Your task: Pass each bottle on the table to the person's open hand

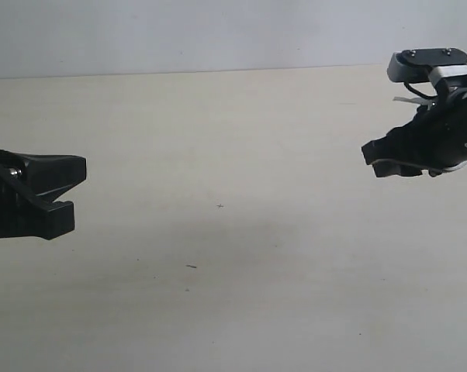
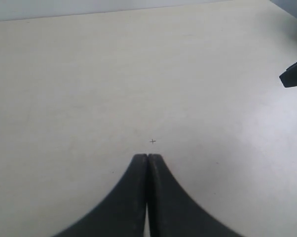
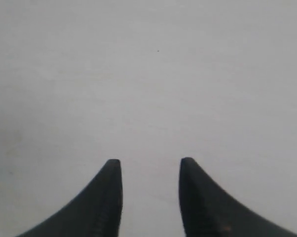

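Observation:
No bottle shows in any view, and no person's hand is in sight. The pale beige table (image 1: 241,139) lies bare between the two arms. My left gripper (image 1: 74,190) hovers high at the left edge; in the left wrist view its fingers (image 2: 147,156) are pressed together, shut on nothing. My right gripper (image 1: 369,159) hangs at the right, raised a little above the tabletop. In the right wrist view it (image 3: 151,163) stands open, with only bare table between the fingertips. A tip of the right gripper (image 2: 294,76) also shows at the side of the left wrist view.
A tiny dark cross mark (image 1: 220,206) sits near the table's middle, just ahead of the left fingertips (image 2: 153,141). A small dark speck (image 1: 191,266) lies nearer the front. A pale grey wall (image 1: 218,31) rises behind the table's far edge.

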Robot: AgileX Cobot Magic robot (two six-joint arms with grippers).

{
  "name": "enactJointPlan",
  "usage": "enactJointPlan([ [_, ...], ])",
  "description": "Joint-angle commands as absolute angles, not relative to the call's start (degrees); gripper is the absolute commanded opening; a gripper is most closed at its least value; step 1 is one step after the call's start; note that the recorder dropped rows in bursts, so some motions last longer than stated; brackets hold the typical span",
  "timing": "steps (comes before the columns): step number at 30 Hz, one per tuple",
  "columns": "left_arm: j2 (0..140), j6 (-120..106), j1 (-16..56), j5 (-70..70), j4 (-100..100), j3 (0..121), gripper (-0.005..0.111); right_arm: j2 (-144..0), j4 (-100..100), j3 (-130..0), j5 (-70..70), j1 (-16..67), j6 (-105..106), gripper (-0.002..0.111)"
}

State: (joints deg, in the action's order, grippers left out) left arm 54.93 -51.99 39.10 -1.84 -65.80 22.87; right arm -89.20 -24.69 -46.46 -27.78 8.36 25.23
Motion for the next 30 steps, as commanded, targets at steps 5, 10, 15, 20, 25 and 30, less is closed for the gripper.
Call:
enactJointPlan([
  [5, 54.63, -51.94, 39.00, -1.59, -65.43, 22.63, 0.002, -88.78, -23.80, -40.75, -14.25, 8.33, 25.67, 0.000],
  [10, 54.63, -51.94, 39.00, -1.59, -65.43, 22.63, 0.002, -88.78, -23.92, -40.86, -13.80, 8.33, 24.90, 0.000],
  [15, 54.63, -51.94, 39.00, -1.59, -65.43, 22.63, 0.002, -88.78, -23.92, -40.86, -13.68, 8.33, 24.90, 0.000],
  [20, 54.63, -51.94, 39.00, -1.59, -65.43, 22.63, 0.002, -88.78, -23.92, -40.86, -13.68, 8.33, 24.90, 0.000],
  [25, 54.63, -51.94, 39.00, -1.59, -65.43, 22.63, 0.002, -88.78, -23.92, -40.86, -13.68, 8.33, 24.90, 0.000],
  [30, 54.51, -52.82, 38.03, -1.97, -61.44, 22.63, 0.002, -88.78, -23.92, -40.86, -13.68, 8.33, 24.90, 0.000],
])
